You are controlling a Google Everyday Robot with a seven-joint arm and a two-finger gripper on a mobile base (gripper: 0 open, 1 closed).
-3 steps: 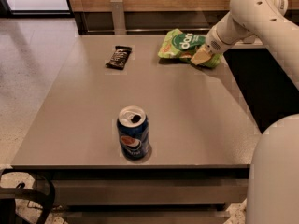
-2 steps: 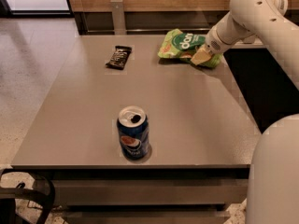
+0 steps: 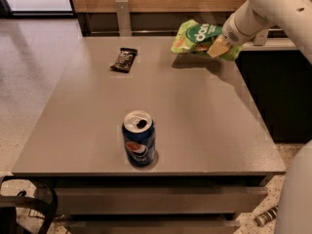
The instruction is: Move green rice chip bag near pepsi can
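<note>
The green rice chip bag [image 3: 195, 37] is light green with a dark-green oval and white letters. It hangs in the air above the table's far right part, and its shadow lies on the tabletop below. My gripper [image 3: 218, 47] is shut on the bag's right side and holds it up. The pepsi can [image 3: 139, 145], blue with a round logo and an opened silver top, stands upright near the table's front edge, far from the bag.
A dark-brown candy bar wrapper [image 3: 124, 59] lies at the table's far left. The grey table [image 3: 204, 130] has drawers below its front edge. A dark counter [image 3: 278, 82] stands to the right. My white arm [image 3: 273, 9] reaches in from the upper right.
The bag has been lifted off the tabletop by my gripper and now hangs above it. The can and the candy bar have not moved.
</note>
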